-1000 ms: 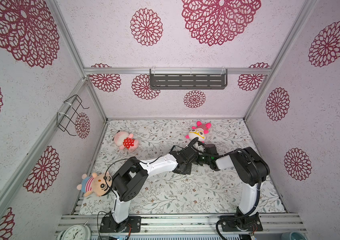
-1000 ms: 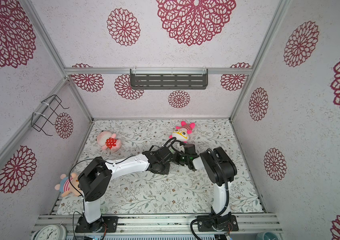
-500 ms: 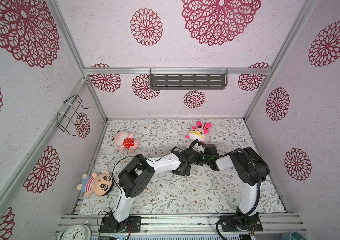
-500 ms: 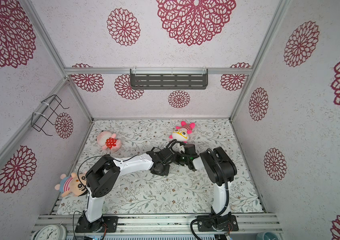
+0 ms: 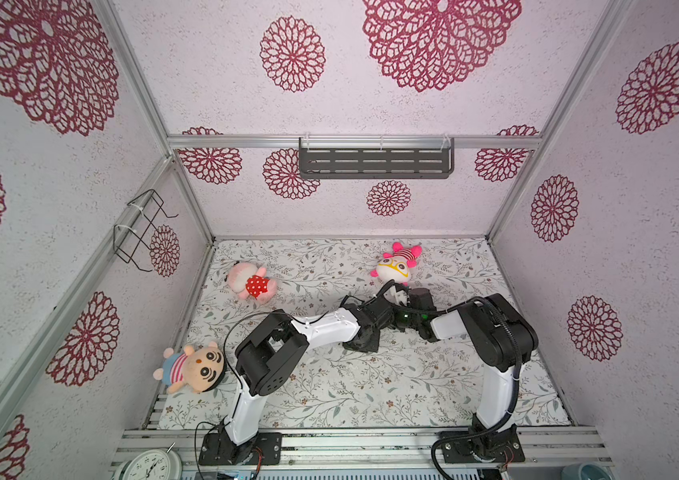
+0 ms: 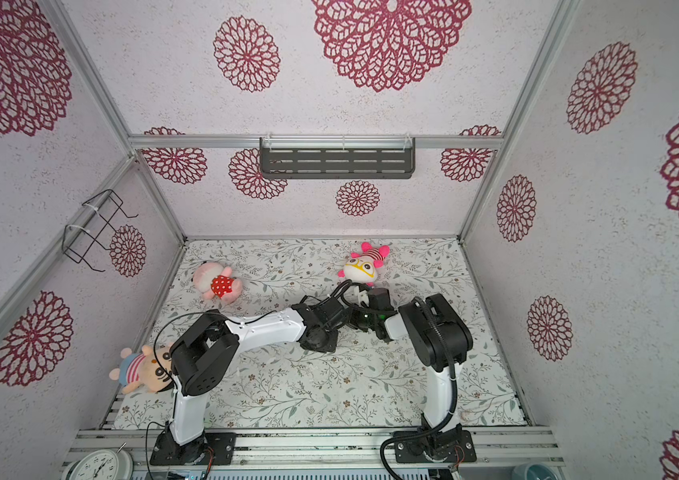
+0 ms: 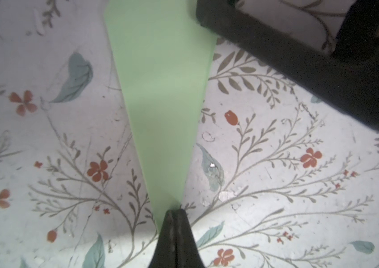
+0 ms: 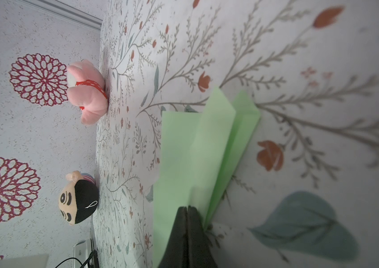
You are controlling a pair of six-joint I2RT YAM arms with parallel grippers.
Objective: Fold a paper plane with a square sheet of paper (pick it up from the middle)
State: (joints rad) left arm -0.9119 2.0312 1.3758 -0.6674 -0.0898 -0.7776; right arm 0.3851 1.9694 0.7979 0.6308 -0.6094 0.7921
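Note:
The paper plane (image 7: 160, 97) is pale mint-green paper folded into a narrow wedge on the flowered table. My left gripper (image 7: 175, 211) is shut, its tips on the wedge's narrow end; I cannot tell whether they pinch it. In the right wrist view the paper plane (image 8: 183, 150) shows raised flaps on both sides of my right gripper (image 8: 187, 207), which is shut on it. In both top views the left gripper (image 5: 389, 316) and right gripper (image 5: 406, 313) meet right of the table's middle and hide the paper.
A pink plush (image 5: 252, 284) lies at the back left. A yellow and pink plush (image 5: 396, 264) lies just behind the grippers, and a boy doll (image 5: 194, 368) at the left edge. There is a clock (image 5: 150, 465) at the front left and a dark shelf (image 5: 375, 160) on the back wall.
The left arm's elbow has swung a little to the right, uncovering more of the boy doll. Both grippers stay shut; the left one has come down a little, the right one has stayed put.

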